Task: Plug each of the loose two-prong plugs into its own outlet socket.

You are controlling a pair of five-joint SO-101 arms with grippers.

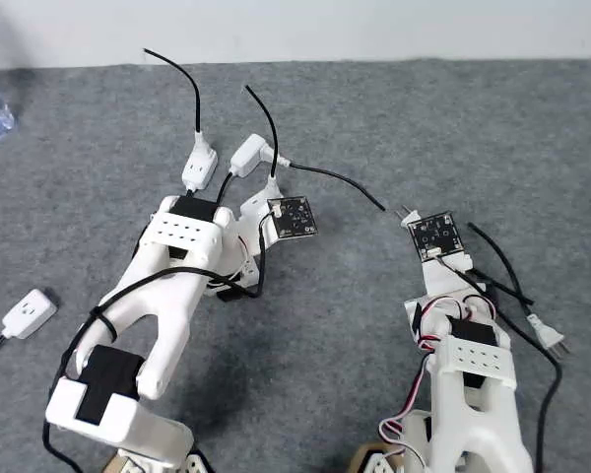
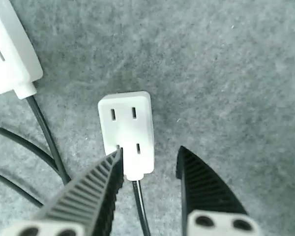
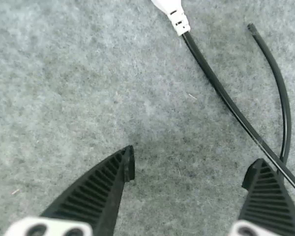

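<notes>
Grey carpeted tabletop (image 2: 226, 73): left gripper (image 2: 150, 153) part-open with the cord end of the white plastic outlet block (image 2: 125, 123) between its tips, probably a light, rigid, slick shell, so pinch its flat sides, not the springy black lead (image 2: 139, 209); right gripper (image 3: 193, 156) wide and empty, loose black cable (image 3: 221, 98) just beyond.

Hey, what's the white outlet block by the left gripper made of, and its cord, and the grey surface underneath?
Outlet block: smooth white with a slight gloss and crisp slot edges, likely moulded plastic. Cord: black with a soft sheen, probably a rubber or vinyl sheath. Surface: grey, fuzzy, flecked fibres, looks like felt or short carpet.
</notes>
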